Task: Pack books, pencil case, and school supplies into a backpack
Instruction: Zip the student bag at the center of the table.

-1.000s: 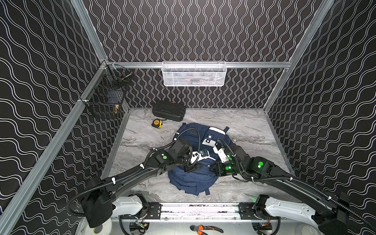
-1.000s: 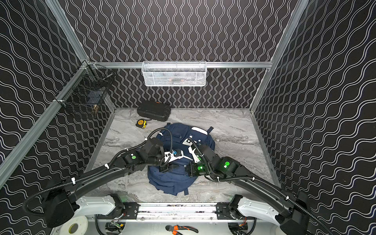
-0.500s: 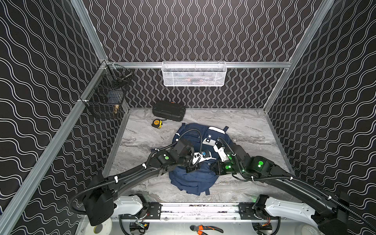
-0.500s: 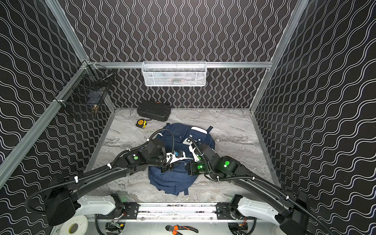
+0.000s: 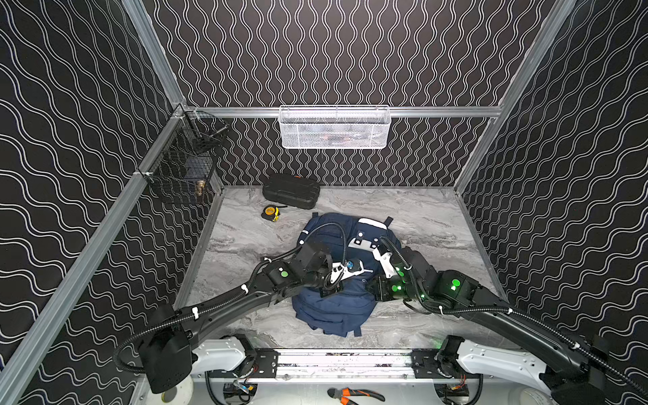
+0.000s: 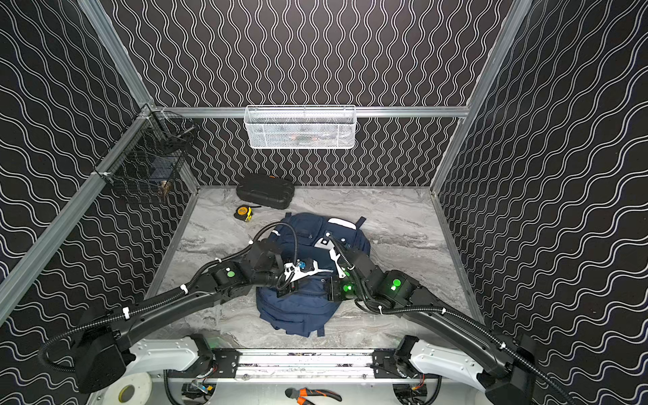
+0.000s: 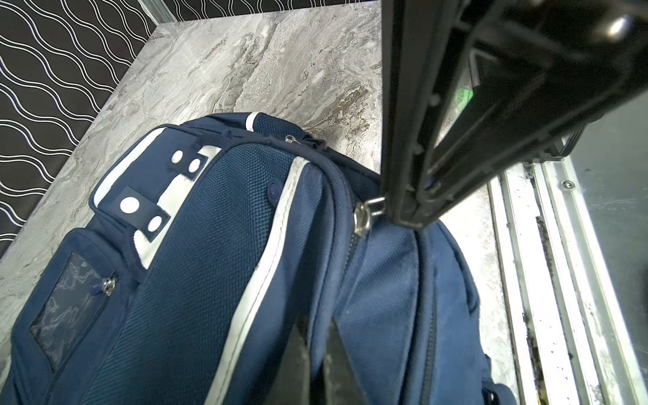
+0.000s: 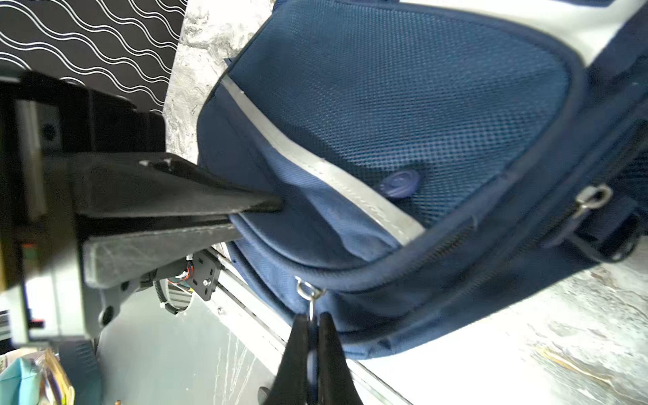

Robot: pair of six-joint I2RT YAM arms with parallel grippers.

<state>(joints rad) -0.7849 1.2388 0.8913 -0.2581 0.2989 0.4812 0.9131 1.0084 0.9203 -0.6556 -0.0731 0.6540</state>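
Both claws are down on the backpack (image 5: 333,312), which lies flat on the marble tabletop (image 5: 420,217) right under them. The left claw (image 8: 252,215) is pressed together on a fold of navy fabric next to the white stripe, so it's pinching the bag itself. The right claw (image 8: 311,322) is clamped tight on a metal zipper pull (image 8: 308,292), near the left claw's tip. Past both claws, toward the back wall, sit a black hard case (image 5: 291,191) and a yellow tape measure (image 5: 270,213), well apart from either claw.
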